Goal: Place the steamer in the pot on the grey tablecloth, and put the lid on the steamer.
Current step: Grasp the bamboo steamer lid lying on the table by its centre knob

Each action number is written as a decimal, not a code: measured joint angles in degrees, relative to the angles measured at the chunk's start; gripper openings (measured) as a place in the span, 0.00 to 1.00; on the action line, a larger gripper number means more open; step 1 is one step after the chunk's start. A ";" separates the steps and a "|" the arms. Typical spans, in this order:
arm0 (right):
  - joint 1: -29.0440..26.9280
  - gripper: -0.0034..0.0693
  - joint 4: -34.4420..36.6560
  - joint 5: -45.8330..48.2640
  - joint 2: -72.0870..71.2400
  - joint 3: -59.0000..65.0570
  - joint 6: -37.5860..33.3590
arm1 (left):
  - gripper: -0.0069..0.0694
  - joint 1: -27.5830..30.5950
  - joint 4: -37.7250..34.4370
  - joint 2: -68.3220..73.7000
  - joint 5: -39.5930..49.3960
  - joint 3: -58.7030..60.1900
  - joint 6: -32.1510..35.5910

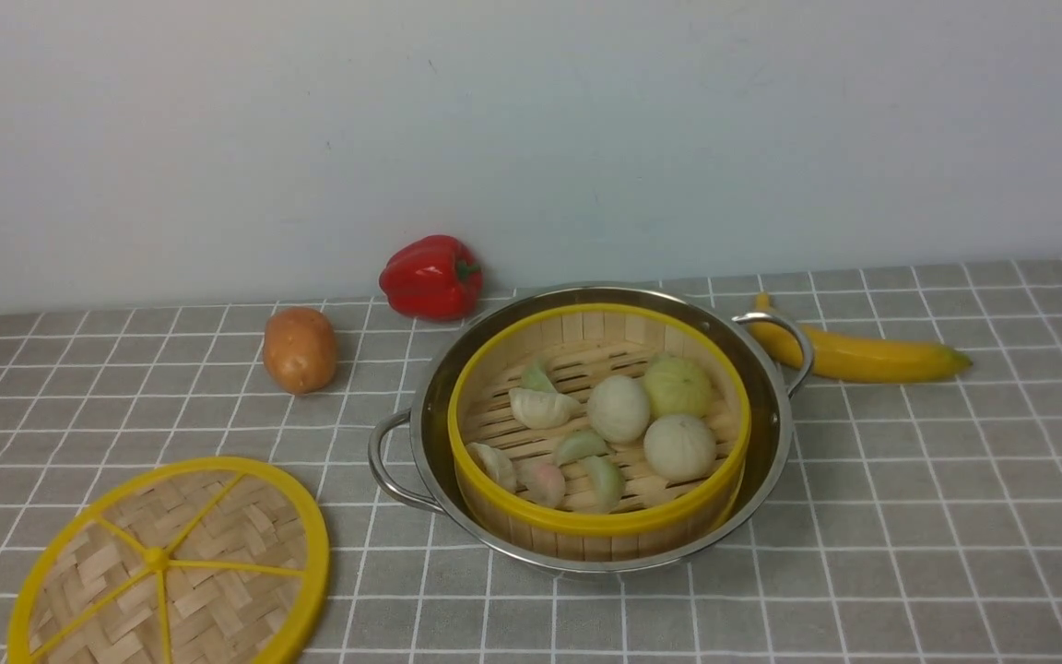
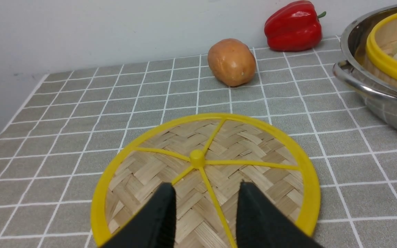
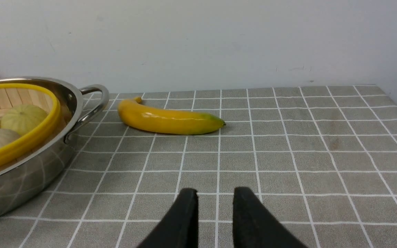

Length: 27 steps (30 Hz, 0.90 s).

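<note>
Lid (image 2: 219, 172) beneath empty, parted left tool (image 2: 205, 187); right tool (image 3: 215, 193) likewise, over bare grey tablecloth (image 3: 288, 155) beside pot (image 3: 29, 182).

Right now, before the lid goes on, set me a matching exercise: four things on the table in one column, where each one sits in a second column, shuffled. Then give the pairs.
Things:
1. steamer
2. lid
3. banana
4. potato

Places:
A. flat on the grey tablecloth, at the robot's near left
B. inside the pot
C. near the red pepper, left of the pot
D. by the pot's right handle, towards the far right

Pairs: 1-B, 2-A, 3-D, 4-C.
</note>
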 joint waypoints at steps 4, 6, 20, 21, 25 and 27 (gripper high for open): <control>0.00 0.31 0.00 0.00 0.00 0.00 0.20 | 0.41 0.00 0.00 0.00 0.00 0.00 0.00; 0.00 0.32 0.00 0.00 0.00 0.00 0.20 | 0.41 0.00 0.00 0.00 0.00 0.00 0.00; 0.00 0.37 0.00 0.00 0.00 0.00 0.25 | 0.41 0.00 -16.60 0.00 -12.37 0.02 -3.01; 0.00 0.37 0.00 0.00 0.00 0.00 0.25 | 0.41 0.00 -17.10 0.00 -12.37 0.02 -3.02; 0.00 0.37 0.00 0.00 0.00 0.00 0.25 | 0.41 0.00 -25.68 0.00 -18.70 0.02 -3.45; 0.00 0.38 0.00 0.00 0.00 0.00 0.25 | 0.41 0.00 -27.45 0.00 -21.13 0.02 -3.57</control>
